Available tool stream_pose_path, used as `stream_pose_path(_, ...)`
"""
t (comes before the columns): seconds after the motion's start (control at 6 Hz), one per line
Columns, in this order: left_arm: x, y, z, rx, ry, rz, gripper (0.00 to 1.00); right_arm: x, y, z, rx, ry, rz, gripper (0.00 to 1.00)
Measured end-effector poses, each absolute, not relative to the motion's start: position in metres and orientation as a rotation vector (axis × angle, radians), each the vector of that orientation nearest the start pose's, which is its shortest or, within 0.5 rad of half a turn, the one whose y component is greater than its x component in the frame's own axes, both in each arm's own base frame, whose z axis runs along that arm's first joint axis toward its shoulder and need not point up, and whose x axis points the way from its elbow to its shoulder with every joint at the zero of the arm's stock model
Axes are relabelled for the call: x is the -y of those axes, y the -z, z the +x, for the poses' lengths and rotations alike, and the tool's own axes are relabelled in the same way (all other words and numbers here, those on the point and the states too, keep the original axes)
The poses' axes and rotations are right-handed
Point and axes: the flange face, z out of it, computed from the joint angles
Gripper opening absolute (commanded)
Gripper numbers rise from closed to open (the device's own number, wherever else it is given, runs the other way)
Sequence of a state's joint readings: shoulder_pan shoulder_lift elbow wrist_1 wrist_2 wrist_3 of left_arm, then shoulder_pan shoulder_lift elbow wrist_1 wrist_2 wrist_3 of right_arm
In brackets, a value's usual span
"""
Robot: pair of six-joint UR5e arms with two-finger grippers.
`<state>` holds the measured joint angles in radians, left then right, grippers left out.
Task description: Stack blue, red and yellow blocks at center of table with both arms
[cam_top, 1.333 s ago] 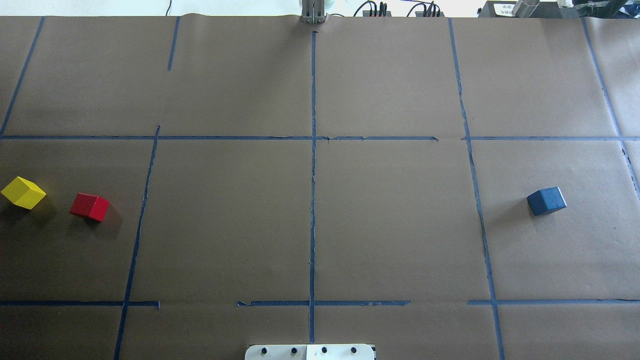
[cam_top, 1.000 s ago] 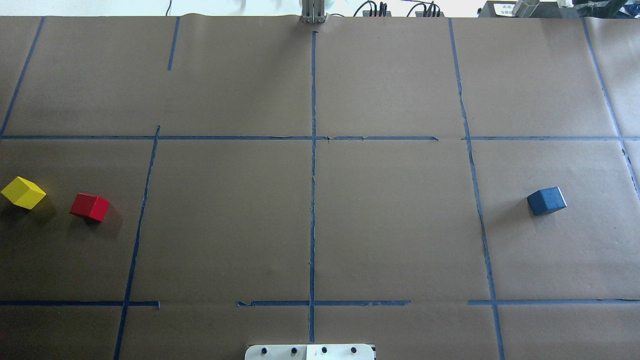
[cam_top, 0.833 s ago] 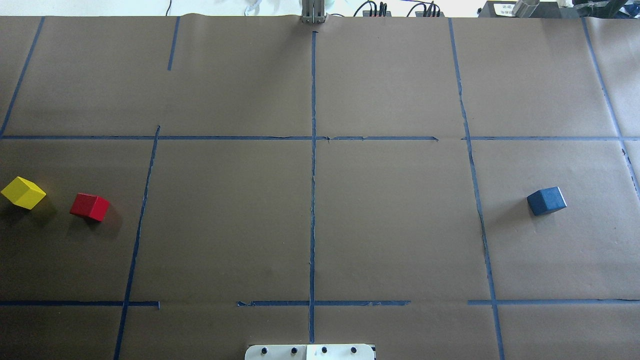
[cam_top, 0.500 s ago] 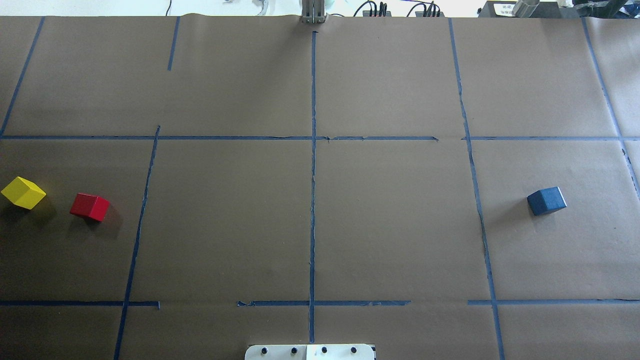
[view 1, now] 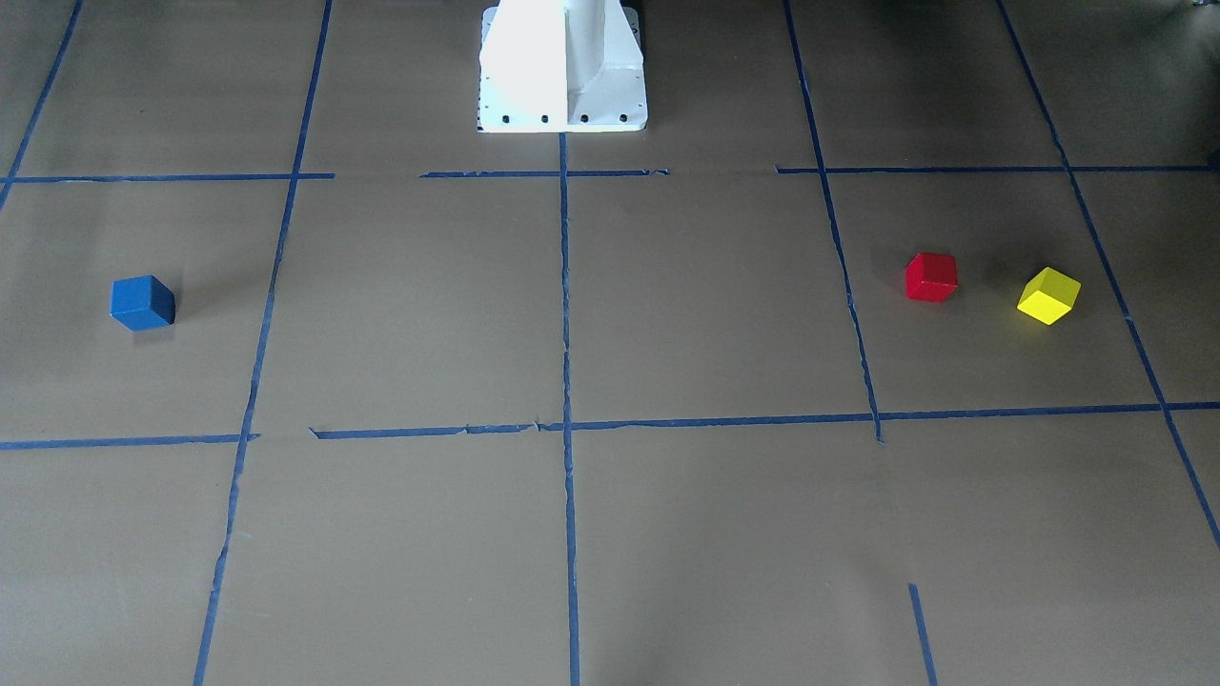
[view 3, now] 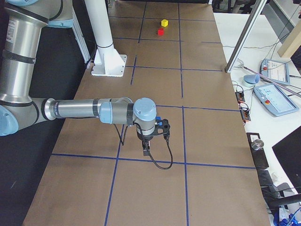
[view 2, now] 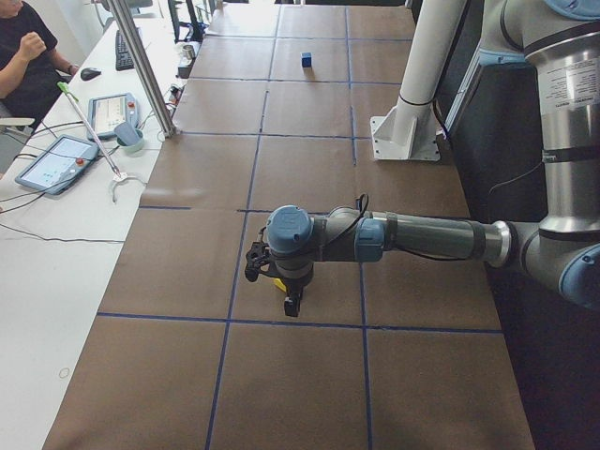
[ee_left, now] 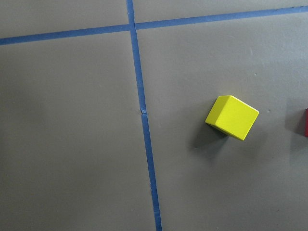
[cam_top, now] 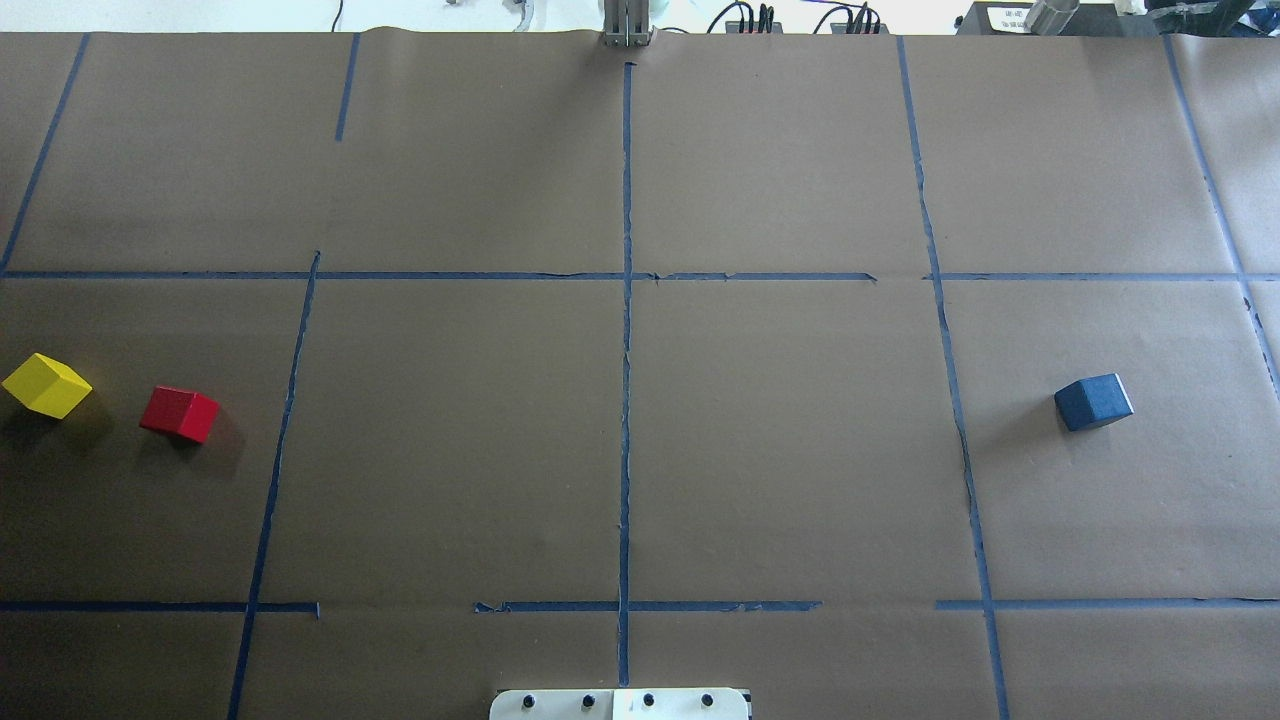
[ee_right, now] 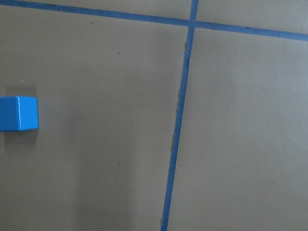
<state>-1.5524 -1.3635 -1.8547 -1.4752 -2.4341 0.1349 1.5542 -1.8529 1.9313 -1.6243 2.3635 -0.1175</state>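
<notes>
The yellow block [cam_top: 46, 385] and the red block [cam_top: 179, 413] lie close together at the table's left side. The blue block [cam_top: 1093, 402] sits alone on the right. All three rest on the brown paper, apart from the grippers. The left wrist view looks down on the yellow block [ee_left: 231, 117], and the right wrist view has the blue block [ee_right: 18, 113] at its left edge. My left gripper [view 2: 292, 302] hangs above the table near the yellow block. My right gripper [view 3: 146, 149] hangs high over bare paper. Both show only in side views, so I cannot tell whether they are open or shut.
The white pedestal base [view 1: 562, 67] stands at the robot's side of the table. Blue tape lines [cam_top: 625, 400] divide the brown paper into squares. A person [view 2: 23, 56] sits at a side desk with tablets [view 2: 56, 161], and a metal post [view 2: 145, 66] rises at the table's edge.
The three blocks have not moved. A small pale thing beyond the table's far edge has shifted a little to the right.
</notes>
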Motion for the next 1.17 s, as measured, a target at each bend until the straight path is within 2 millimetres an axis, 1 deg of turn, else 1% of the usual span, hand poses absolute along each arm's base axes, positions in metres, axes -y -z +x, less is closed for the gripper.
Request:
stream_pose_path(0.17,0.403,-0.616,-0.050,-0.866,-0.131,0.028,1.00,0.381,-0.601,0.043,0.790,0.189,0.101,1.00)
stream_pose_path(0.33,0.402,-0.616,-0.050,-0.870,-0.128,0.025,1.00,0.388,-0.595,0.020,0.791,0.247,0.118,1.00)
stream_pose_path(0.5,0.402,-0.616,-0.050,-0.871,-0.127,0.025,1.00,0.399,-0.584,-0.010,0.797,0.298,0.119,1.00)
stream_pose_path(0.67,0.402,-0.616,-0.050,-0.872,-0.128,0.026,1.00,0.412,-0.569,-0.043,0.803,0.324,0.120,1.00)
stream_pose_path(0.83,0.402,-0.615,-0.050,-0.872,-0.128,0.028,1.00,0.423,-0.550,-0.080,0.812,0.319,0.118,1.00)
stream_pose_path(1.0,0.402,-0.615,-0.050,-0.873,-0.129,0.029,1.00,0.426,-0.535,-0.118,0.828,0.311,0.114,1.00)
stream_pose_path(1.17,0.402,-0.614,-0.050,-0.873,-0.129,0.030,1.00,0.423,-0.523,-0.155,0.834,0.301,0.118,1.00)
